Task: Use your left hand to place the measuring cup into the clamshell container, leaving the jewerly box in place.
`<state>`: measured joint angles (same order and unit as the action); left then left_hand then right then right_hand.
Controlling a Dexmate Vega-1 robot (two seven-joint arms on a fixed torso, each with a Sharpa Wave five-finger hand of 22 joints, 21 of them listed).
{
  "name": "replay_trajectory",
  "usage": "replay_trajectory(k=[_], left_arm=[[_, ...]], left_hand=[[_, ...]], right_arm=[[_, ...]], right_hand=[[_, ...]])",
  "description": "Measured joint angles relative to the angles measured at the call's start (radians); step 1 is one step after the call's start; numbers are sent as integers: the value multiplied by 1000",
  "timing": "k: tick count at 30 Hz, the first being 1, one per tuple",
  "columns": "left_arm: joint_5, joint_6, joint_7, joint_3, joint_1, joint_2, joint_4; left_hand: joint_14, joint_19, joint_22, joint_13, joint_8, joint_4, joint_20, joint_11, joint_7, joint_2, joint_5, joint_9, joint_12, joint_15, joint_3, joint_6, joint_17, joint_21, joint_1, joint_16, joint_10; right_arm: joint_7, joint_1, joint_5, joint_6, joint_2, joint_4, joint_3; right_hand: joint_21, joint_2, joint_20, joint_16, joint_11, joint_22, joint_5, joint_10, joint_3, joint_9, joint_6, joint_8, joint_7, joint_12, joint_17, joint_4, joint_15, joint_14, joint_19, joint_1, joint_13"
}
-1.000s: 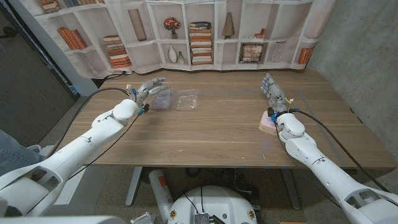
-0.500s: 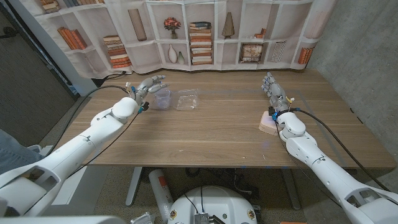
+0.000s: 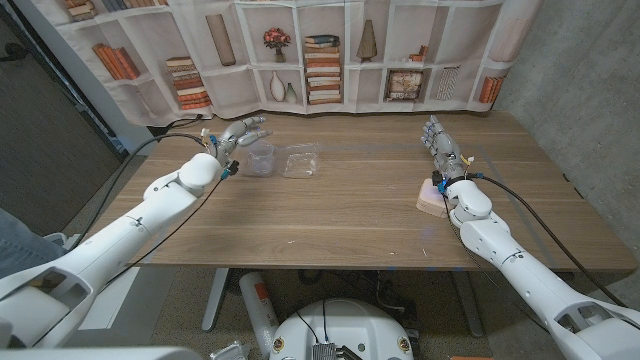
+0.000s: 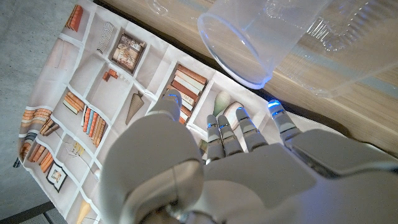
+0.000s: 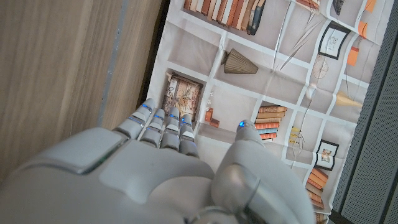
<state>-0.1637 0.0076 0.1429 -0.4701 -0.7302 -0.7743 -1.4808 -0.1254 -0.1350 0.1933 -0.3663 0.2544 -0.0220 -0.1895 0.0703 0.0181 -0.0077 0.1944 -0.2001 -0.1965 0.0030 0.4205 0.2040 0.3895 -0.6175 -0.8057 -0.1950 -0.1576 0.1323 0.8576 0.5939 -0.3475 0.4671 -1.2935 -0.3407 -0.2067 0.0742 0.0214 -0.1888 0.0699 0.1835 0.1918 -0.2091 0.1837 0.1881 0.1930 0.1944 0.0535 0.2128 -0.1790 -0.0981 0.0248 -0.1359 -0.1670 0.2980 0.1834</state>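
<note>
A clear plastic measuring cup stands on the wooden table at the far left. Just right of it lies the clear clamshell container. My left hand hovers behind and left of the cup, fingers spread, holding nothing. In the left wrist view the cup shows close beyond the fingertips of my left hand, with the clamshell container beside it. A pink jewelry box sits at the right. My right hand stands just behind it, fingers straight and apart, seen again in the right wrist view.
A printed bookshelf backdrop hangs along the table's far edge. A black cable runs to my left arm. The wide middle of the table is bare wood.
My left hand has risen slightly beside the cup. The right hand has not moved.
</note>
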Motion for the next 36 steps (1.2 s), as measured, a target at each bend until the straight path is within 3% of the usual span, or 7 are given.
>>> replay_trajectory(k=[21, 36], left_arm=[[8, 2, 11, 21, -13, -18, -45], [17, -7, 28, 46, -37, -37, -100]], left_hand=[[0, 0, 0, 9, -8, 0, 0, 3, 1, 4, 0, 0, -9, 0, 0, 24, -5, 4, 4, -11, 3], [-46, 26, 0, 19, 2, 3, 18, 15, 14, 26, 0, 0, -27, -19, 11, 79, -14, 4, 9, -31, -53]], right_arm=[[0, 2, -1, 0, 3, -10, 0], [4, 8, -2, 1, 2, -14, -1]], right_hand=[[0, 0, 0, 0, 0, 0, 0, 0, 0, 0, 5, 0, -5, 0, 0, 0, 0, 0, 0, 0, 0], [0, 0, 0, 0, 0, 0, 0, 0, 0, 0, 5, 0, -5, 0, 0, 0, 0, 0, 0, 0, 0]])
